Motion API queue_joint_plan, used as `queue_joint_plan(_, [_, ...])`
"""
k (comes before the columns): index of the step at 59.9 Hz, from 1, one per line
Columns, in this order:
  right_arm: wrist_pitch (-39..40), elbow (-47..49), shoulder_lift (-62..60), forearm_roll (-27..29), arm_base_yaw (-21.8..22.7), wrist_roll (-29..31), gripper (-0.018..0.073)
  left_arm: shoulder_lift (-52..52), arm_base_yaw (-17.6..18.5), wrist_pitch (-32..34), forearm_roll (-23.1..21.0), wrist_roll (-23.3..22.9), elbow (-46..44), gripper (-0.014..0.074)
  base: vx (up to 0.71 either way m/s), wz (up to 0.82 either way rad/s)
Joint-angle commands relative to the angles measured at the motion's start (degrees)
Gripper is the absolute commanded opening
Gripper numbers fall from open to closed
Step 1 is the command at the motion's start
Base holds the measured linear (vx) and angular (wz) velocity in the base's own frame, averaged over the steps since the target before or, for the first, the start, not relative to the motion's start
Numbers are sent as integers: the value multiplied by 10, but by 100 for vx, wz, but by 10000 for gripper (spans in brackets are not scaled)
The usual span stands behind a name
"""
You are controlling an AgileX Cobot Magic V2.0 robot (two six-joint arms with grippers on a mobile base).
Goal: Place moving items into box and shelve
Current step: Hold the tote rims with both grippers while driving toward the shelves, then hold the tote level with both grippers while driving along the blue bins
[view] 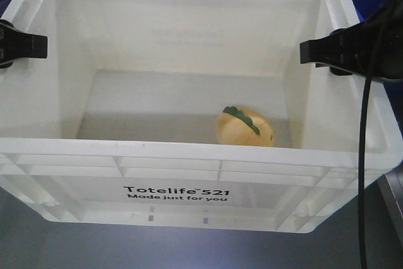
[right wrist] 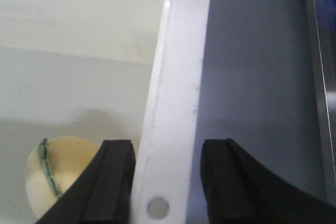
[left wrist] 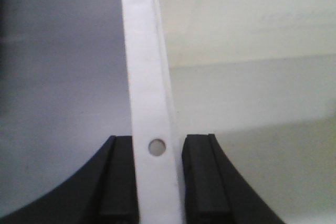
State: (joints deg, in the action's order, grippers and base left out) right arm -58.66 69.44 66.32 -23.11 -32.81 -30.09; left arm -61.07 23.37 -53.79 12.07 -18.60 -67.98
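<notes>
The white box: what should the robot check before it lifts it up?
1. The plush toy lies inside the box: ok.
2. The left gripper straddles the left rim: ok.
3. The left gripper squeezes that rim tight: cannot tell.
4. The right gripper straddles the right rim: ok.
5. The right gripper is closed on its rim: not ok, a gap shows on its outer side.

Scene is lit brightly & evenly from above; box point(view: 182, 36) walls are washed out by glare, soft shadow is cast beside plush toy point(view: 242, 131); wrist views are blurred, esp. foreground
</notes>
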Motion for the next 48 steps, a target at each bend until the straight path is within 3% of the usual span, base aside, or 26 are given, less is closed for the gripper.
queue_joint_plan(1, [38, 23, -15, -54, 4, -19, 148, 20, 4, 80, 23, 0, -24, 140, 23, -5])
queue_joint_plan(48, [36, 23, -15, -54, 7, -19, 148, 20, 4, 78, 23, 0, -24, 140, 26, -5])
